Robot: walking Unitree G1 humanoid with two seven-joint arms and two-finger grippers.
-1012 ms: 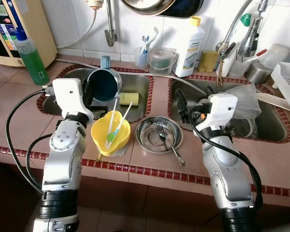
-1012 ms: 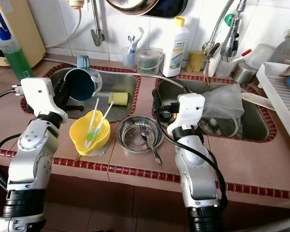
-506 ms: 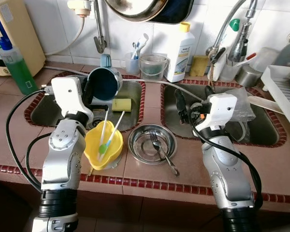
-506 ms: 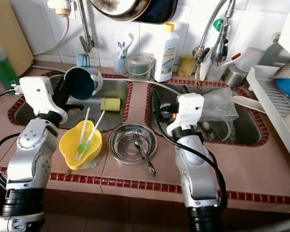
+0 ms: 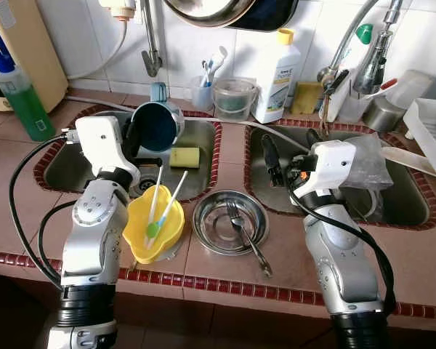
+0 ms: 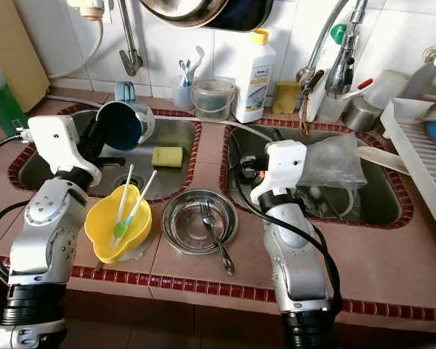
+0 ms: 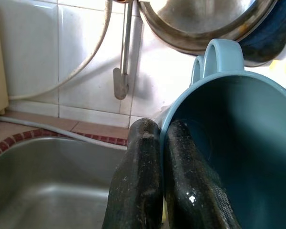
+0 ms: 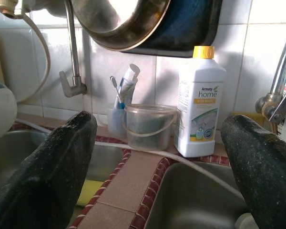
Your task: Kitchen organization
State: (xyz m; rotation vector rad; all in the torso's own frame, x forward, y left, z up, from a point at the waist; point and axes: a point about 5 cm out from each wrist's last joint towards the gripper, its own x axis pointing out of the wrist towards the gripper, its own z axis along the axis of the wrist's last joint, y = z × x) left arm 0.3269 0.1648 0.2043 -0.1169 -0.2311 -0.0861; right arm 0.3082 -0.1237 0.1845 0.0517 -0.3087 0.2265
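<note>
1. A green bottle [image 5: 20,99] stands on the tiled counter [image 5: 291,258] at the far left, beside the left sink [image 5: 83,163].
2. The left gripper [image 7: 164,143] is clenched on the rim of a teal mug [image 5: 158,125], one finger inside and one outside, holding it tipped on its side above the left sink.
3. A yellow sponge [image 5: 184,157] lies in that sink.
4. A yellow bowl [image 5: 154,231] with two utensils sits on the counter's front edge.
5. Just beside it, a steel bowl [image 5: 221,225] holds a fork [image 5: 247,236].
6. The right gripper [image 5: 289,156] hangs released, fingers wide apart, over the right sink [image 5: 407,200], near a clear plastic bag [image 5: 367,156].
7. A white detergent bottle [image 5: 276,76] stands by the wall.
</note>
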